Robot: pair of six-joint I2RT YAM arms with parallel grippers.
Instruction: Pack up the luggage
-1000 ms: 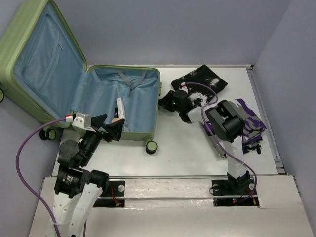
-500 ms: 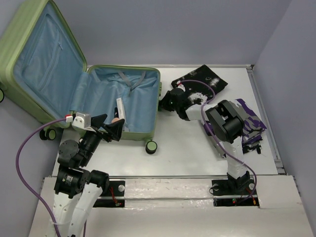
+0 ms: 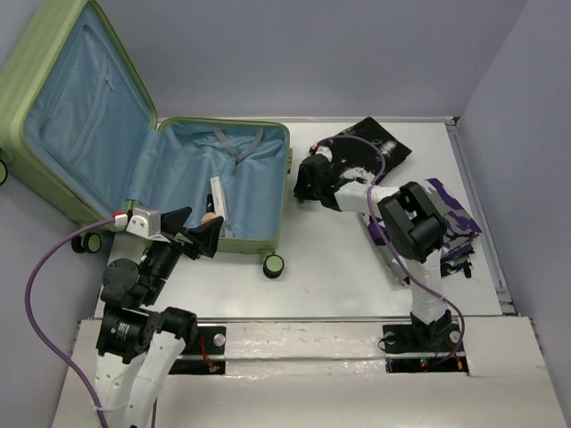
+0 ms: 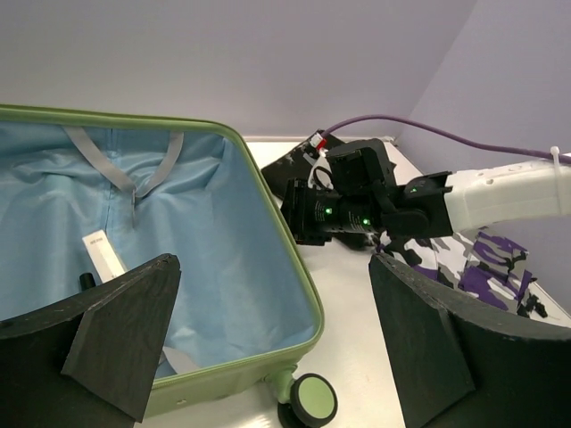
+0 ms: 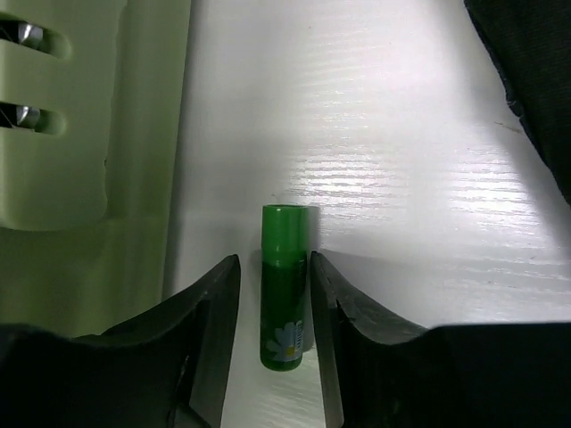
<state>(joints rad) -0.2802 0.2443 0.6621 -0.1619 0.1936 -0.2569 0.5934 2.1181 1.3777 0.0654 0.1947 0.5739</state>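
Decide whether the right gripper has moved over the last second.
Yes. The right gripper has shifted away from the luggage, toward the black patterned cloth.

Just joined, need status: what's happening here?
The right claw is down on the table beside the open luggage, straddling a small green tube, not clamped yet. The left claw hangs wide open by the luggage's near edge, holding nothing. Clothes lie unpacked on the table's right side.
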